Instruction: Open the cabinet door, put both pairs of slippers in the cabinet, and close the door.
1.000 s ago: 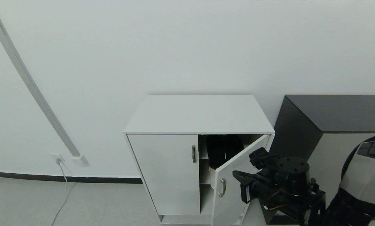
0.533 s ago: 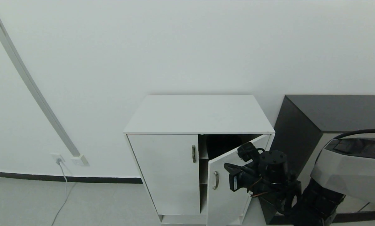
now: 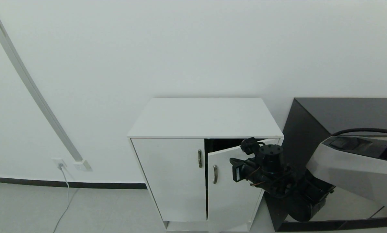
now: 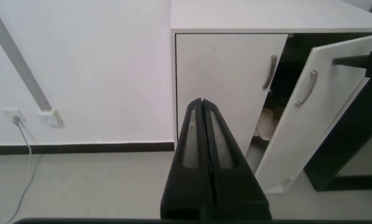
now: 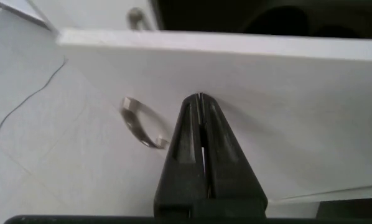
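Note:
The white cabinet [image 3: 203, 118] stands against the wall with its left door [image 3: 170, 178] closed. Its right door [image 3: 229, 197] is ajar by a narrow dark gap at the top. My right gripper [image 3: 233, 162] is shut and empty, its tip against the outer face of that door [image 5: 285, 81], beside the metal handle [image 5: 139, 124]. Dark slipper shapes [image 5: 285, 18] show dimly above the door's edge. My left gripper [image 4: 201, 103] is shut on nothing and hangs over the floor, well in front of the cabinet [image 4: 229, 87]. A pale object [image 4: 264, 124] shows on a lower shelf through the gap.
A black cabinet [image 3: 310, 129] stands right next to the white one on its right. A wall socket with a grey cable [image 3: 61, 165] and a slanted cable duct [image 3: 28, 81] are at the left. Bare grey floor [image 3: 83, 210] lies to the left.
My right arm has pushed the right door from about half open to nearly closed. The black slippers on the upper shelf are now hidden in the head view.

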### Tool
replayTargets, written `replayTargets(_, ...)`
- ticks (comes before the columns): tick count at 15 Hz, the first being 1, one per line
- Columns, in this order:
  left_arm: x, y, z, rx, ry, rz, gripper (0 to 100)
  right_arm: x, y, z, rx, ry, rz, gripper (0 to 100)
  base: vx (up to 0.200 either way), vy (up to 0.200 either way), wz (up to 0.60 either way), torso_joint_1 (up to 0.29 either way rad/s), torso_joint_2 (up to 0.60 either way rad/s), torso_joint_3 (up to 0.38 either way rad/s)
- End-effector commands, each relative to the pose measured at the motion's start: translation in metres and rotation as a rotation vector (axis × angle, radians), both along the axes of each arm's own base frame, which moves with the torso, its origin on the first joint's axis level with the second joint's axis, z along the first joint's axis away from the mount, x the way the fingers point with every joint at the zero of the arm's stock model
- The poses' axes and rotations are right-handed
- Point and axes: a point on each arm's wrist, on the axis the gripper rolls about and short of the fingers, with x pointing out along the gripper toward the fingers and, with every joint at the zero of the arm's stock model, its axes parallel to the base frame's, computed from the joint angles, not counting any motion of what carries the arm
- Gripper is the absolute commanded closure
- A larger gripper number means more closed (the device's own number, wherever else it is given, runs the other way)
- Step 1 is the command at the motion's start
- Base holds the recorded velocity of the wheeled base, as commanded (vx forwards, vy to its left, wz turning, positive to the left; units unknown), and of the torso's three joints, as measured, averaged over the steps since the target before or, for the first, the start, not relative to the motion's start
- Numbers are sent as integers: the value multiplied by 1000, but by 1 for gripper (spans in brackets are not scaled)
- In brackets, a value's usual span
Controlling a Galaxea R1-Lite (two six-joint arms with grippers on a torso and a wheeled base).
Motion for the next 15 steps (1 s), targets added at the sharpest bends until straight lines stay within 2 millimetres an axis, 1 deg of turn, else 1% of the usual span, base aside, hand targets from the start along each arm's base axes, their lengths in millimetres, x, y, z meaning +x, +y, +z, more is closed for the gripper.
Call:
replayTargets(1, 0, 0, 0, 0, 2, 0, 100, 14, 0, -5, 2, -3, -17, 100, 0, 0, 0, 0, 0, 0)
replayTargets(4, 0, 0, 0, 0, 2, 0, 100, 28, -1, -5, 4, -7, -37, 100, 0, 0, 0, 0, 0, 0)
replayTargets(8, 0, 0, 0, 0, 2, 0, 100, 40, -3, -2, 7, -11, -56, 100, 0, 0, 0, 0, 0, 0)
replayTargets(15, 0, 0, 0, -2, 2, 0, 100, 47, -1, -2, 9, -14, -62, 100, 0, 0, 0, 0, 0, 0)
